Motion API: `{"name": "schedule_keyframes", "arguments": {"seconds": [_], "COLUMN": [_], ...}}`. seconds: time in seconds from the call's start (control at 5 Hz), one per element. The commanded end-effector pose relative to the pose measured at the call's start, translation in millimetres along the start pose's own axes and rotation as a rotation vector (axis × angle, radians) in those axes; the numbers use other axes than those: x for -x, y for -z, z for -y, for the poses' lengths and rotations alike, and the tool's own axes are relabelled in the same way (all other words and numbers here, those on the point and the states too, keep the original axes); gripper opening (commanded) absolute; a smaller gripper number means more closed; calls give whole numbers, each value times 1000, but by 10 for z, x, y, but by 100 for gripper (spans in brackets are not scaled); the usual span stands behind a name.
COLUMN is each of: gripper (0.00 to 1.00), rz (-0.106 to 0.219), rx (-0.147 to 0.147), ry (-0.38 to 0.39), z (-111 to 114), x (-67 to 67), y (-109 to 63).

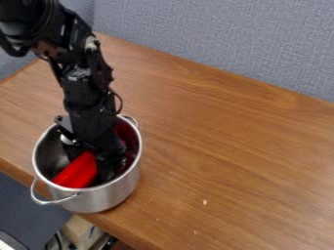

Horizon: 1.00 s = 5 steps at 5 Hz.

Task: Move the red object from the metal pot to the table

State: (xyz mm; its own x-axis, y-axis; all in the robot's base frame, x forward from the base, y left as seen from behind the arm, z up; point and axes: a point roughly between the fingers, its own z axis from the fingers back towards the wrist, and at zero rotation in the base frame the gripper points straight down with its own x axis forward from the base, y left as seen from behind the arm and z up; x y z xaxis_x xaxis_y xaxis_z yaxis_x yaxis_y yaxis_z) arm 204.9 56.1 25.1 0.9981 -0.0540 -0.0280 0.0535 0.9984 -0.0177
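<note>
The red block (pixel 78 173) lies inside the pot (pixel 92 195), at the lower left of the frame, tilted with its lower end toward the pot's near wall and its upper end running up under my gripper (pixel 104 153). So the step in hand is the pick: the block has not left the pot yet.

My gripper reaches straight down into the pot, its fingers at the block's upper end. They look set around or against that end, but my own black body hides the tips, so I cannot tell whether I am clamped on the block or only standing part-open beside it.

Next, I judge, I need a sure hold on the block, then a straight lift clear of the rim before carrying it to the right, where the table (pixel 235 137) is bare wood. The pot sits near the table's front edge, so dragging its wall could shift it.
</note>
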Motion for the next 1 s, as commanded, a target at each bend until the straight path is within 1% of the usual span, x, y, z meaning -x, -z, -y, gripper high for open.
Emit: {"name": "schedule_keyframes", "arguments": {"seconds": [0.0, 0.4, 0.6, 0.8], "gripper": [0, 0, 0, 0], "rz": [40, 46, 48, 58], "rx": [-13, -20, -22, -47], "ry": [0, 61, 70, 69], "z": [-36, 103, 60, 28], "x": [-5, -99, -187, -328], "y": [-149, -307, -361, -603]}}
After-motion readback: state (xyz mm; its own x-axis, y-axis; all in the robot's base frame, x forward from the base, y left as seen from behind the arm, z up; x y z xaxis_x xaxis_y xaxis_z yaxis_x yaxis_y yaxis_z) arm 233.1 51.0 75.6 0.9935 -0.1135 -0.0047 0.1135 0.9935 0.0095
